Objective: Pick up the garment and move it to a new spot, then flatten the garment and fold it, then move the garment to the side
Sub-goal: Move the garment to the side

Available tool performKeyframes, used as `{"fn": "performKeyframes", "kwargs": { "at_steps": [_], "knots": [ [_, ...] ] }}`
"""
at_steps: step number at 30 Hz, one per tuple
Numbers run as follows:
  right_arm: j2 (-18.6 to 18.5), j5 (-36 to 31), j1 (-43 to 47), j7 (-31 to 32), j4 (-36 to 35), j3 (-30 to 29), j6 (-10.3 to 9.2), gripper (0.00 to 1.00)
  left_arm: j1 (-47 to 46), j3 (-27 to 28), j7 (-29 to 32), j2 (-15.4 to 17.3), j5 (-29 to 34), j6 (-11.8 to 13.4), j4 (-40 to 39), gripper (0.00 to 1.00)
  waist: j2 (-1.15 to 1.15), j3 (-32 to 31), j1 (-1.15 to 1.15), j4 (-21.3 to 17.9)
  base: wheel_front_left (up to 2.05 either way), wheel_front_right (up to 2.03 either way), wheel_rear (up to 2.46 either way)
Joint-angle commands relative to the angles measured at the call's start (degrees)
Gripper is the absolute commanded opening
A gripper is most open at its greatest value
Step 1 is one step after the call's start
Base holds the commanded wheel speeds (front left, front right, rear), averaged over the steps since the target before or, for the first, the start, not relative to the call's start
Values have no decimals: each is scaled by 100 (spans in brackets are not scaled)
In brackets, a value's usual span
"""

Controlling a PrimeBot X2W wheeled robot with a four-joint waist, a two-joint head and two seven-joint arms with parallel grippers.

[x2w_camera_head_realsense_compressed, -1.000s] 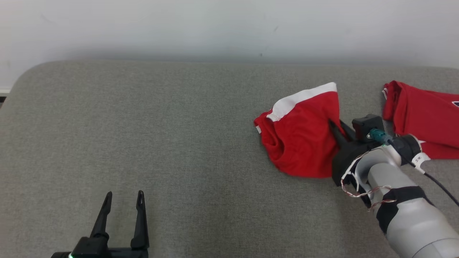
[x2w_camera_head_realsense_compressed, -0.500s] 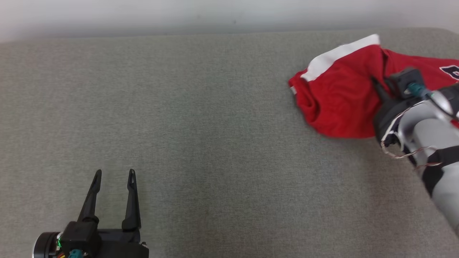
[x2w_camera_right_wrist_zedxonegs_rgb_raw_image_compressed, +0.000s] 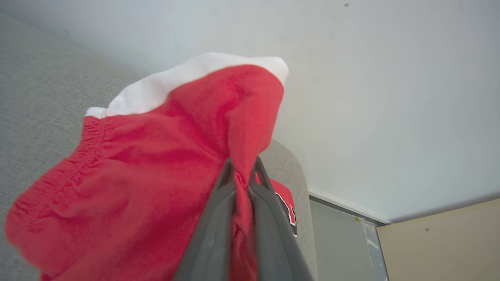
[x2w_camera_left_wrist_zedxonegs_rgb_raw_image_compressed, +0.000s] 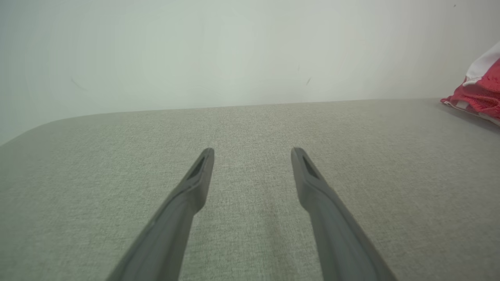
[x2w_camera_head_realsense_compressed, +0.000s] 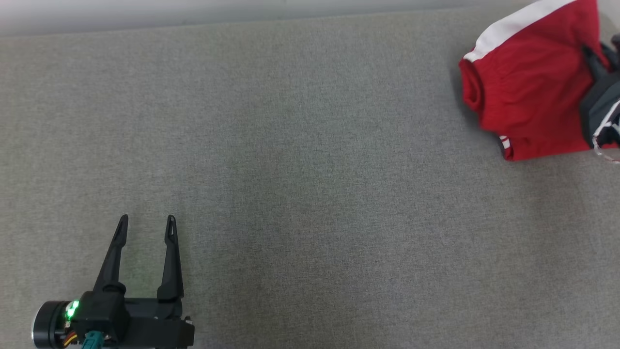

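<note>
No legible text, brand or number anywhere. One dark, white-edged mark (x2w_camera_right_wrist_zedxonegs_rgb_raw_image_compressed: pixel 290 215) on red cloth (x2w_camera_right_wrist_zedxonegs_rgb_raw_image_compressed: pixel 283 189) behind the right end effector (x2w_camera_right_wrist_zedxonegs_rgb_raw_image_compressed: pixel 243 167) is mostly hidden, so letter or digit can't be told.

Red garment (x2w_camera_head_realsense_compressed: pixel 528 92) with white band, grey woven table (x2w_camera_head_realsense_compressed: pixel 290 145), dark hands

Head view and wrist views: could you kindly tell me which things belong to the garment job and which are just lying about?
In the job: red garment, pinched in the right tool; left tool, open and empty.
Lying about: second red cloth with lettering; grey table; pale wall.
</note>
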Motion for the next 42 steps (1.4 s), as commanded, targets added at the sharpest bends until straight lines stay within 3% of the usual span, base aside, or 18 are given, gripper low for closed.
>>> {"fn": "performKeyframes", "kwargs": {
  "at_steps": [1,10,20,21,23,24,35,42],
  "knots": [
    [-67,42,-80,26,-20,41,-11,0,-97,-2,-13,1,45,-27,-30,100,-1,127,-1,-73,0,0,0],
    [-424,109,-443,164,202,289,-11,0,-248,50,-13,11,138,-75,-151,100,-1,436,-1,-63,0,0,0],
    [-383,119,-446,137,745,278,-11,0,-211,63,-13,7,136,-53,-214,100,-1,449,-1,26,0,0,0],
    [-380,87,-476,140,803,276,-11,8,-208,74,-13,8,132,-47,-222,100,-1,443,-1,33,0,0,0],
    [-357,58,-524,161,916,249,-11,50,-201,76,-13,5,134,-29,-218,100,-1,422,-1,41,0,0,0],
    [-335,39,-536,124,948,231,-11,100,-187,86,-13,6,130,-21,-212,100,-1,400,-1,42,0,0,0],
    [-74,154,-434,-632,1214,-385,-11,100,67,102,-13,2,-10,58,-80,100,-1,-102,-1,96,0,0,0],
    [573,446,233,-1078,967,-909,-11,100,441,119,-13,0,-166,143,46,100,-1,-685,-1,190,0,0,0]
  ]
}}
